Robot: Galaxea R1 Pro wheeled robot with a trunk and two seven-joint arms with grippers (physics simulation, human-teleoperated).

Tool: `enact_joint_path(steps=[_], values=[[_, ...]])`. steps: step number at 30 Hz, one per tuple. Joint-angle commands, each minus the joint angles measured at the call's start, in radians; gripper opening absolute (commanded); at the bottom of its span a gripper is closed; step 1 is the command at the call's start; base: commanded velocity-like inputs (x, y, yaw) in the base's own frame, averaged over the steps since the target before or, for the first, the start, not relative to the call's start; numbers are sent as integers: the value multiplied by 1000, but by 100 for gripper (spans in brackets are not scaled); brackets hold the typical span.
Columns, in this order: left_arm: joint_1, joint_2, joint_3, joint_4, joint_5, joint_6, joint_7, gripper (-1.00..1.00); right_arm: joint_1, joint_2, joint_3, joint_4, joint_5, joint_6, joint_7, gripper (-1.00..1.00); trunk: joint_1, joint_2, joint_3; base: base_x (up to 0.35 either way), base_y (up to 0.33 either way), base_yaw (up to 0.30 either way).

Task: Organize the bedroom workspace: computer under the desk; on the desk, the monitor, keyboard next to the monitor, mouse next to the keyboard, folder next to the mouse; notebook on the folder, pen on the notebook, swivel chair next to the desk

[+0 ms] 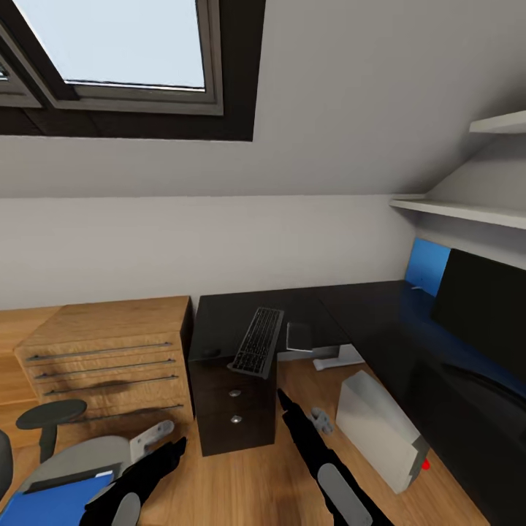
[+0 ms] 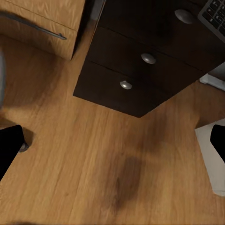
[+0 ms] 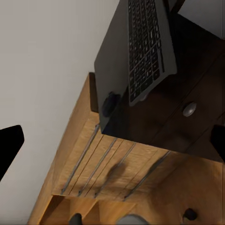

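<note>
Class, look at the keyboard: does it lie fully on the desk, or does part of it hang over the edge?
Partly overhanging. The keyboard lies flat on the desk, its near end sticking out past the front edge above the drawers.

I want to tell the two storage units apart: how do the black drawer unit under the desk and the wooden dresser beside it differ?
The drawer unit is black with small round silver knobs; the dresser is light wood with long thin bar handles. The drawer unit is narrow and sits under the desk top, which carries the keyboard; the dresser is wider and stands on its own. Both rest on the wooden floor against the same wall.
</note>
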Motion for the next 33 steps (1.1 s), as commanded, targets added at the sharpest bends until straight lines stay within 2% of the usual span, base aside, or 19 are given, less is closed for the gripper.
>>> enact_joint_path(steps=[1,5,6,10,11,14,15,18,22,23,31,33], values=[[-1,-2,0,1,11,3,8,100,-1,-1,4,7,-10,-7,6,100,4,-8,-5,0,0,0],[-1,-3,-7,50,10,1,7,100,-1,-1,3,20,-12,-5,6,100,19,-36,-17,0,0,0],[-1,-3,-19,61,10,1,7,100,-1,17,8,47,-13,-4,6,100,23,-43,-20,0,0,0],[-1,-1,-23,67,10,1,7,100,-2,41,9,87,-13,-5,7,100,39,-71,-33,0,0,0],[-1,-1,-27,61,9,1,7,100,-2,49,-10,130,-21,-5,11,100,42,-78,-36,0,0,0],[-1,-1,-38,45,10,4,7,100,-1,49,-28,128,-25,-5,13,100,54,-99,-45,0,0,0],[-1,-1,-72,42,9,2,7,100,-1,50,-31,128,-25,-5,14,100,58,-106,-48,0,0,0],[-1,0,-100,38,9,1,7,100,-1,50,-31,129,-26,-4,14,100,69,-127,-58,0,0,0],[-1,1,-110,35,8,1,7,100,-1,53,-28,128,-27,-5,23,100,85,-155,-70,0,0,0],[-1,1,-113,34,8,1,7,100,-1,53,-31,127,-28,-5,46,100,88,-162,-74,0,0,0],[-1,2,-113,21,7,2,9,100,-1,53,-30,127,-30,-5,61,100,119,-218,-99,0,0,0],[-1,3,-114,16,6,1,34,100,-1,54,-29,128,-30,-6,62,100,127,-232,-105,0,0,0]])
